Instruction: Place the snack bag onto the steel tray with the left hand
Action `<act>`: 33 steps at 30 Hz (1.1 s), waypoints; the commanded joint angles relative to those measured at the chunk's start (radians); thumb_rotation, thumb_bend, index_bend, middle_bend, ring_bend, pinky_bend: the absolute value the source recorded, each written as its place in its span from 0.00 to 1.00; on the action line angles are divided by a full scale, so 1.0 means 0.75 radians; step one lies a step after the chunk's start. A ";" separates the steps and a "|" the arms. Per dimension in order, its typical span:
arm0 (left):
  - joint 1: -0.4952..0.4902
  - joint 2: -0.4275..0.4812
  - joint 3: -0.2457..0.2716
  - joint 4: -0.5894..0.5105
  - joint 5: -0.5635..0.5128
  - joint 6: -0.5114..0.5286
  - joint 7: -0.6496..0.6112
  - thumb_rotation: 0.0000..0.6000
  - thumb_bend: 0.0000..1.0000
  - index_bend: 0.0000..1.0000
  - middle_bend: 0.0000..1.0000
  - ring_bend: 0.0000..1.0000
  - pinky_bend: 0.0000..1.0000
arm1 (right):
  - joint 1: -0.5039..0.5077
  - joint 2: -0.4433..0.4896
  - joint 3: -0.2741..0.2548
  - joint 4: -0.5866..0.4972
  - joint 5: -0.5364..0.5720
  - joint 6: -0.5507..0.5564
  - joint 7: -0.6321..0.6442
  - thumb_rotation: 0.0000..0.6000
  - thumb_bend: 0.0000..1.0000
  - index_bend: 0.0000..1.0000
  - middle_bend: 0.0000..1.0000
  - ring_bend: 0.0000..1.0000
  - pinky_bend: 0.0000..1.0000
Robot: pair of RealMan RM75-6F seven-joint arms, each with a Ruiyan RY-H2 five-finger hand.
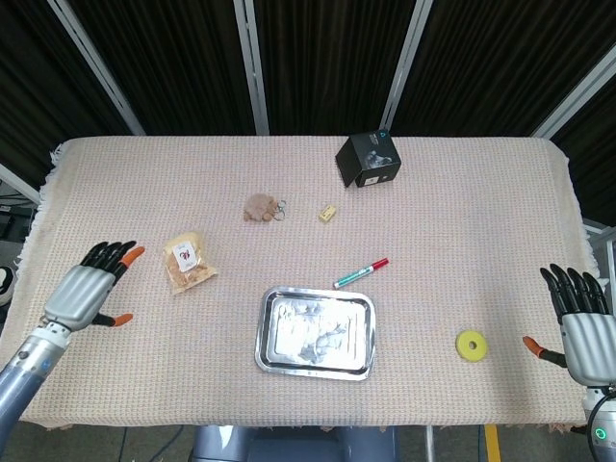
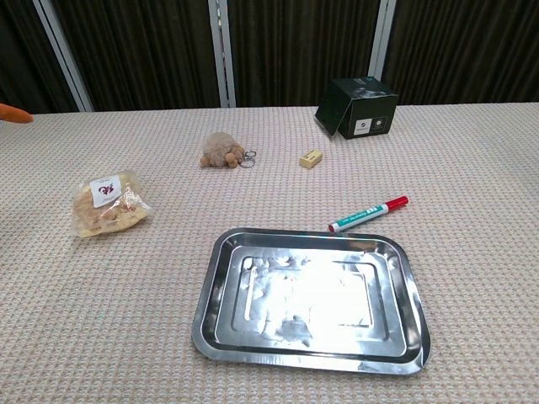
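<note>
Lying on the cloth at the table's left side, the snack bag [image 1: 188,262] sits flat, well apart from the steel tray [image 1: 316,332] — tray toward the centre-front edge. Left hand [image 1: 89,292]: low over the cloth, fingers spread, holding nothing; the bag lies just to its right, toward the table's middle. Right hand [image 1: 584,327]: at the far side, fingers apart, empty — far from the bag, so the left is plainly nearer. Bag's long axis: running roughly away from the robot, slightly slanted, label [image 2: 104,189] end toward the far side. Judged next move: a short reach rightward, fingers closing across the bag's narrow width.
</note>
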 commanded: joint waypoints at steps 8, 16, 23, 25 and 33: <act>-0.332 -0.239 -0.082 0.295 -0.309 -0.378 0.175 0.92 0.01 0.00 0.00 0.00 0.00 | -0.019 0.010 0.002 -0.010 0.018 0.018 -0.010 1.00 0.00 0.03 0.03 0.00 0.00; -0.444 -0.370 -0.053 0.465 -0.483 -0.470 0.304 0.93 0.01 0.00 0.00 0.00 0.00 | -0.028 0.012 0.004 -0.016 0.032 0.023 -0.017 1.00 0.00 0.03 0.03 0.00 0.00; -0.503 -0.472 -0.027 0.567 -0.598 -0.486 0.381 0.93 0.02 0.00 0.00 0.00 0.00 | -0.024 0.013 0.008 -0.020 0.034 0.017 -0.021 1.00 0.00 0.03 0.03 0.00 0.00; -0.521 -0.518 -0.025 0.612 -0.634 -0.496 0.386 0.93 0.03 0.00 0.00 0.00 0.00 | -0.022 0.011 0.010 -0.021 0.033 0.017 -0.021 1.00 0.00 0.03 0.03 0.00 0.00; -0.524 -0.627 -0.035 0.708 -0.709 -0.483 0.300 0.99 0.51 0.40 0.11 0.15 0.38 | -0.033 0.016 0.014 -0.019 0.045 0.026 -0.018 1.00 0.00 0.03 0.03 0.00 0.00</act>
